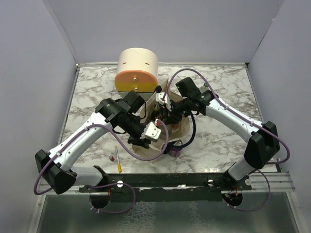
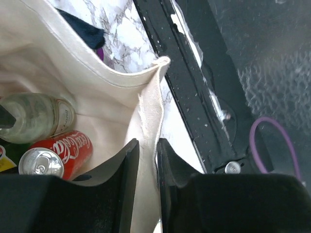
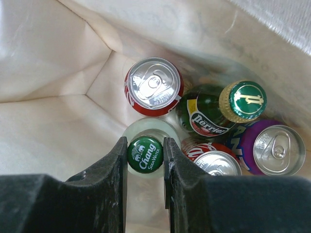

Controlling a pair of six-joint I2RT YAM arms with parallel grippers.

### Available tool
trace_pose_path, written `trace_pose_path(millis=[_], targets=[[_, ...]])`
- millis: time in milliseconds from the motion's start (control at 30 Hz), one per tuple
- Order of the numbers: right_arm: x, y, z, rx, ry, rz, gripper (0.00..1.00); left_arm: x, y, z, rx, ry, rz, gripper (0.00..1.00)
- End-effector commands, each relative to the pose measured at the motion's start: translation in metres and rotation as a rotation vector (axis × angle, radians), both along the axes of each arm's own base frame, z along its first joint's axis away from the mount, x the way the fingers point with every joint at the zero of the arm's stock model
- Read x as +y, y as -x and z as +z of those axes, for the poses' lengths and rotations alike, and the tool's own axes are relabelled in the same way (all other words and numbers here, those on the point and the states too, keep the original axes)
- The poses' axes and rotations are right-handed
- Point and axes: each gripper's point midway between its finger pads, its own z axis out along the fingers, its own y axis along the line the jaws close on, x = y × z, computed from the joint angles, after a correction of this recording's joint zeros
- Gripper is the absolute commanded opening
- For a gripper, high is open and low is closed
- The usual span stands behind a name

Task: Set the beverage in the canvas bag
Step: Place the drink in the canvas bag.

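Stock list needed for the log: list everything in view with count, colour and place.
Bag: one, beige cloth, middle of the table.
Cola cans: two, red, upright inside the bag.
Purple cans: two, one inside the bag, one on the table in front of it.
Green bottle: one, green cap, inside the bag.
Clear bottle: one, green cap, inside the bag.
Drawer box: one, cream and orange, back of the table.
Pen: one, yellow, left of the bag, near edge.
Table: one, white marble pattern.
Left arm: white and black, jaws opening around the bag's rim.
Right arm: white and black, jaws clamped on the clear bottle's cap.
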Motion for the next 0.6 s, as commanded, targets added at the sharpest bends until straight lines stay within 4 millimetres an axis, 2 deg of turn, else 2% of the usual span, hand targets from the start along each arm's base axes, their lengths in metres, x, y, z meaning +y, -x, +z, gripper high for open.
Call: trace_pose_path(millis=[0,33,100,267,433,567], targets=[[0.003,0.004,0.001,0.12,0.023,-0.018,0.02,-0.016,-0.009,0.027,0.016,0.077,0.064,0.34],[0.005,0.003,0.003,0.129,0.02,-0.02,0.02,-0.019,-0.011,0.035,0.016,0.094,0.083,0.43],[0.007,0.003,0.006,0.14,0.013,-0.025,0.01,-0.025,-0.014,0.048,0.026,0.118,0.115,0.51],[0.011,0.002,0.014,0.159,-0.013,-0.048,0.01,-0.039,-0.019,0.082,0.068,0.186,0.185,0.63],[0.012,0.004,0.018,0.178,-0.023,-0.063,0.01,-0.069,-0.022,0.105,0.135,0.256,0.306,0.66],[0.01,0.007,0.015,0.194,-0.03,-0.077,0.01,-0.092,-0.022,0.107,0.161,0.249,0.356,0.68]])
